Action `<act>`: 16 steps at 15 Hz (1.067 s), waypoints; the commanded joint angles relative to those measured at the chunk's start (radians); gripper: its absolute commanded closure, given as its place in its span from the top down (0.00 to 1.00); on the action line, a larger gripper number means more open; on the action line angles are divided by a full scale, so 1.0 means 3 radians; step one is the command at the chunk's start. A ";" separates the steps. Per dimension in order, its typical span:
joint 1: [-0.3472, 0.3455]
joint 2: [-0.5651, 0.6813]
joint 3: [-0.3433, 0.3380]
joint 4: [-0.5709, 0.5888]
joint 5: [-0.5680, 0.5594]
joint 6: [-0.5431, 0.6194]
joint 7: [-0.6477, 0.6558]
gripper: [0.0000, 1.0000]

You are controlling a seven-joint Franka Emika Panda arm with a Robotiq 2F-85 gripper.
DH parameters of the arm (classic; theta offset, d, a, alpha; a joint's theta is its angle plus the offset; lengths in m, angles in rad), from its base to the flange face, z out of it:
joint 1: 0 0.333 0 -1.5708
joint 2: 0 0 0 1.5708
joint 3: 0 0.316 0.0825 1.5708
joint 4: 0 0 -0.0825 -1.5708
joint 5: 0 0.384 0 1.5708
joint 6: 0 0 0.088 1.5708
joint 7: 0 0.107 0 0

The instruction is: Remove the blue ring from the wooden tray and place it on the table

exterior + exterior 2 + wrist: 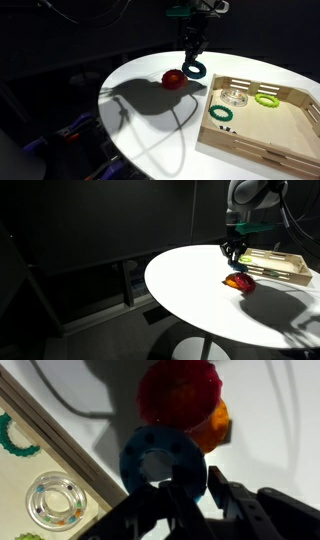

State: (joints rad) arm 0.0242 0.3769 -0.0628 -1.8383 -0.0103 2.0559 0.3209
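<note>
My gripper [193, 55] is opening on the blue ring [195, 70] and holds it by its rim over the white table [250, 65], outside the wooden tray [262, 140]. In the wrist view the blue ring [160, 460] hangs between my fingers [195, 490], just beside a red ring [178, 392] that lies on the table. I cannot tell whether the blue ring touches the table. The gripper [235, 248] and the tray [275, 265] also show in both exterior views.
The red ring [173, 79] has an orange piece [212, 425] beside it. Inside the tray lie a dark green ring [221, 114], a clear ring [236, 98] and a lime-green ring [267, 99]. The tray wall [50, 435] runs close to the gripper.
</note>
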 commanded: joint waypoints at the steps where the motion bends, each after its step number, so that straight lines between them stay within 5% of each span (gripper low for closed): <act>1: 0.0011 0.0005 -0.0002 0.0016 -0.0054 -0.0146 -0.0028 0.63; 6: -0.0029 -0.0010 0.0007 0.0052 0.0019 -0.0321 -0.0094 1.00; 16: -0.0083 -0.0339 -0.0093 0.0136 -0.0009 -0.0830 0.0096 1.00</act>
State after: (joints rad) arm 0.0075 0.3273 -0.0851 -1.8041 -0.0102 1.8625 0.3195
